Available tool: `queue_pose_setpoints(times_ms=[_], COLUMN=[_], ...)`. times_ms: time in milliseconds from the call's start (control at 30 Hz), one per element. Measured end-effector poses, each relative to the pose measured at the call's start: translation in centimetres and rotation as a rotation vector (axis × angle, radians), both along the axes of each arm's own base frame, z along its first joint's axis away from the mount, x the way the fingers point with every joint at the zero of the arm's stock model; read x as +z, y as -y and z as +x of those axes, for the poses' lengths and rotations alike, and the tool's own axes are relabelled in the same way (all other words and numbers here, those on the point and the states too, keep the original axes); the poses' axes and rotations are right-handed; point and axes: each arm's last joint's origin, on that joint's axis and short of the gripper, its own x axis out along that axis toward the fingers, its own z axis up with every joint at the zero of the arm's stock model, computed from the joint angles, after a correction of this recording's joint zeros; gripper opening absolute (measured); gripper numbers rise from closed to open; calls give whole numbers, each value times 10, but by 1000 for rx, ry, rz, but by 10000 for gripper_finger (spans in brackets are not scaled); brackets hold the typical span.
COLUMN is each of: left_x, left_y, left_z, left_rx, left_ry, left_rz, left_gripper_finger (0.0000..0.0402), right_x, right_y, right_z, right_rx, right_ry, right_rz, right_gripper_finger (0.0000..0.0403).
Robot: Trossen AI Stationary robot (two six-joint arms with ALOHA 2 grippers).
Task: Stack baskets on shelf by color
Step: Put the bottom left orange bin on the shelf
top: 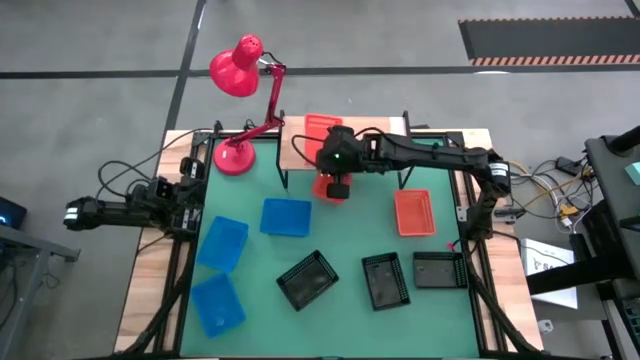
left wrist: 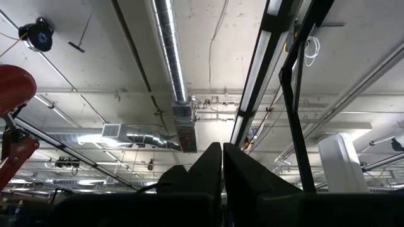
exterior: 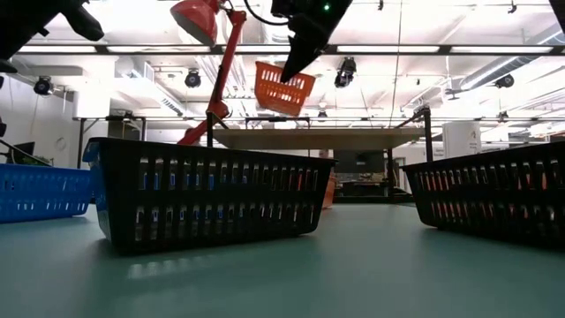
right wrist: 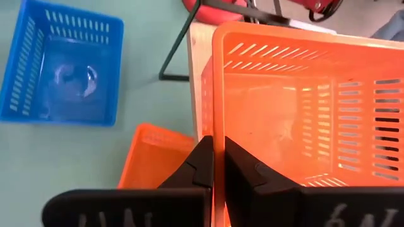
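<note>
Orange-red mesh plastic, held aloft: one basket pinched by its rim in the right claw, fingers closed on either side of one thin wall, hanging tilted above the light-wood shelf at the far side of the green desk; seen from overhead, right claw near the shelf's front edge, with a second orange-red basket standing on the desk at that edge and a third orange-red basket on the desk, well apart to the right.

Three blue baskets spread over the desk's left half; three black baskets in a loose row along the near side; red desk lamp at the far left corner.

Left claw parked off the desk's left edge, pointing up at the ceiling, fingers together, empty.

Judged as light, thin-walled and springy; probably prone to swing and tilt from a one-wall pinch; best gripped mid-rim on a long side, lowered level for nesting into its colour mate.
</note>
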Motion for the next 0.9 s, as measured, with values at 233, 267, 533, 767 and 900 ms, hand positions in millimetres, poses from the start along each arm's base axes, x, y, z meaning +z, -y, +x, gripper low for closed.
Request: queue_pose_setpoints(times_ms=[233,267,533,767,900], left_x=[0,0,0,0,0], left_y=[0,0,0,0,0], left_z=[0,0,0,0,0], left_rx=[0,1,0,1,0], left_ry=[-1,-1,0,0,0], left_rz=[0,0,0,0,0], left_gripper_finger=[0,0,0,0,0], right_x=[2,1,-22,-36,-36], right_y=[15,17,28,33,35], right_z=[3,3,16,23,23], right_rx=[8,6,-9,-10,-18], right_ry=[77,78,35,9,11], right_rz=[14,11,16,5,9], right_gripper_finger=[9,9,9,9,19])
